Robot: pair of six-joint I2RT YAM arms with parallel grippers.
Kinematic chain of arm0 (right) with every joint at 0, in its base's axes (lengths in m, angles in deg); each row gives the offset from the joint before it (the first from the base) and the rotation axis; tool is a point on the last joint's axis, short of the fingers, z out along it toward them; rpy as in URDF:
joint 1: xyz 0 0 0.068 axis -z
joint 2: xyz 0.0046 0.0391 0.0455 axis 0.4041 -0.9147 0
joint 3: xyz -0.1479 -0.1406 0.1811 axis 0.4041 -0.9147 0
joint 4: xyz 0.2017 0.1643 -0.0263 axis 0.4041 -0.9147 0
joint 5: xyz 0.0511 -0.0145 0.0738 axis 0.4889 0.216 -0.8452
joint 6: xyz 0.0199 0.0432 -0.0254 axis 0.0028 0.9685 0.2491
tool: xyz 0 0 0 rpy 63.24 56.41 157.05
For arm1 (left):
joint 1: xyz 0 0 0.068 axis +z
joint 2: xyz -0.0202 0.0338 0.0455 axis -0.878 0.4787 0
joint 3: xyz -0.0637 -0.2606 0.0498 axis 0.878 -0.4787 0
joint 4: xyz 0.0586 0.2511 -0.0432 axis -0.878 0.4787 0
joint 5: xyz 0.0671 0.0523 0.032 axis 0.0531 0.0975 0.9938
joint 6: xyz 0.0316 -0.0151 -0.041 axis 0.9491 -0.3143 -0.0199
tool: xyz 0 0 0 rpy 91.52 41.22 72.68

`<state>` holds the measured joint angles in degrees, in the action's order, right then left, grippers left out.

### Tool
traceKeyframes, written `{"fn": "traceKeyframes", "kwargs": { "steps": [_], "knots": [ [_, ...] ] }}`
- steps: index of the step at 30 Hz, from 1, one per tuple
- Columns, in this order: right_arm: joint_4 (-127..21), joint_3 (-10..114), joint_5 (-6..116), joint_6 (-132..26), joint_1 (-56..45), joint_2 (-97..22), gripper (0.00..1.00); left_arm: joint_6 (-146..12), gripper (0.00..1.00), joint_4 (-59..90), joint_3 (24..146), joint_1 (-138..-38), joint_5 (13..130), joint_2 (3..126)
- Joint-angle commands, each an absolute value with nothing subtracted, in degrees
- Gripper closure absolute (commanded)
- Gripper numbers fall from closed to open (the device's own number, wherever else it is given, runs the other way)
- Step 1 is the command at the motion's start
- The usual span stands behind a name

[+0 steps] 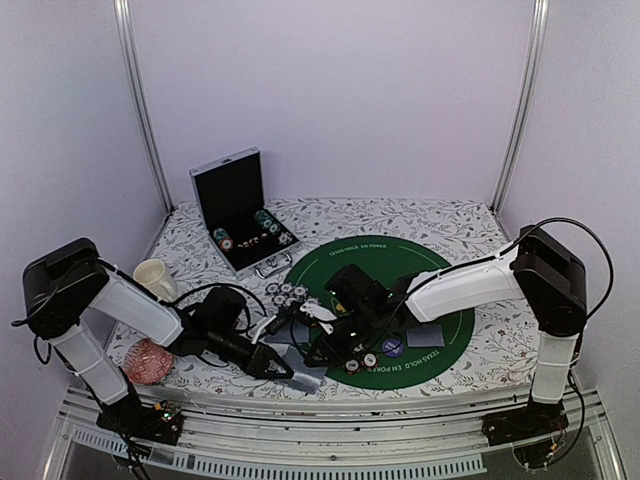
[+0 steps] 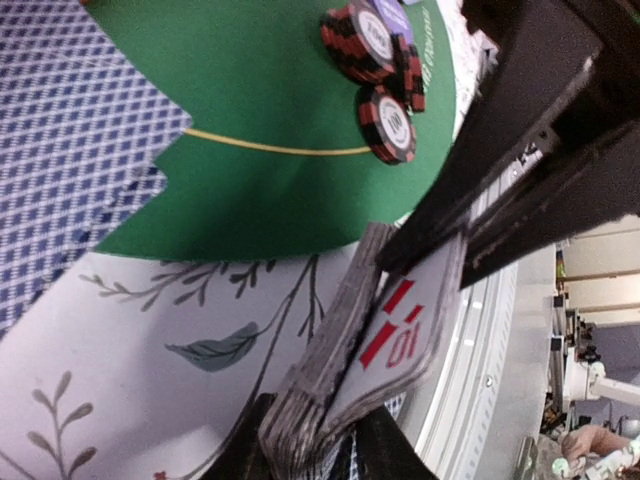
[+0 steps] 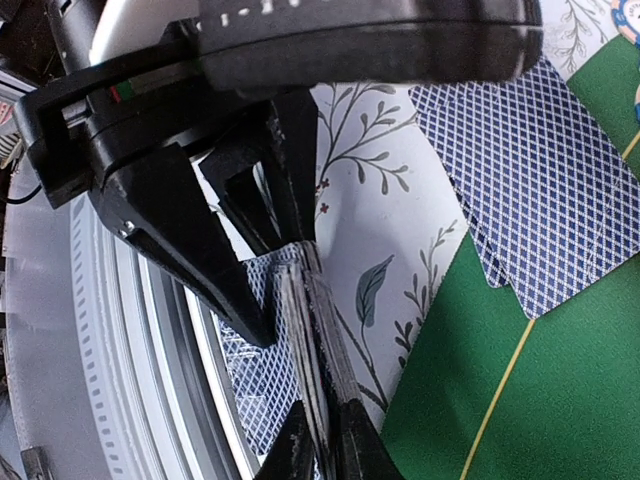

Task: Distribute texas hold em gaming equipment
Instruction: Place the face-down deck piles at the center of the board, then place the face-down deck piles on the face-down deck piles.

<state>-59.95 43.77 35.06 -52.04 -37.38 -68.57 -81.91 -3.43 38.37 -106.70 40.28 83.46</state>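
Dealing: you were drawing one card.
Top view: your left gripper point(image 1: 285, 368) clamped the deck of blue-grey-backed playing cards point(image 1: 308, 378) beside the round green felt mat point(image 1: 440, 290). Left wrist: your right gripper point(image 2: 430, 265) pinched its red ten card point(image 2: 395, 335); three striped red-black chips point(image 2: 385, 120) sat on felt. Right wrist: two overlapping cards point(image 3: 540, 190) lay dealt. Next, probably: slide it free alone.

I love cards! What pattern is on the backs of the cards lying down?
The cards have blue-and-white criss-cross diamond backs, clearest in the right wrist view.
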Motion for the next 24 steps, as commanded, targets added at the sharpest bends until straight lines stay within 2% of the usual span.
{"fn": "traceKeyframes", "kwargs": {
  "steps": [1,5,12,24],
  "knots": [
    [-59.26,44.57,34.11,-52.75,-36.82,-70.57,0.91,-79.46,0.69,0.0,39.45,-105.67,46.45,85.03],
    [-59.39,44.56,33.78,-52.86,-36.57,-70.71,0.96,-78.54,0.58,0.04,39.47,-105.69,46.28,83.56],
    [-60.12,44.51,33.62,-52.19,-35.64,-69.73,0.97,-77.68,0.4,2.13,38.09,-105.66,49.39,78.07],
    [-63.1,46.95,30.46,-50.37,-34.53,-69.72,0.97,-76.07,0.36,0.42,34.82,-106.53,61.29,57.76]
  ]
}}
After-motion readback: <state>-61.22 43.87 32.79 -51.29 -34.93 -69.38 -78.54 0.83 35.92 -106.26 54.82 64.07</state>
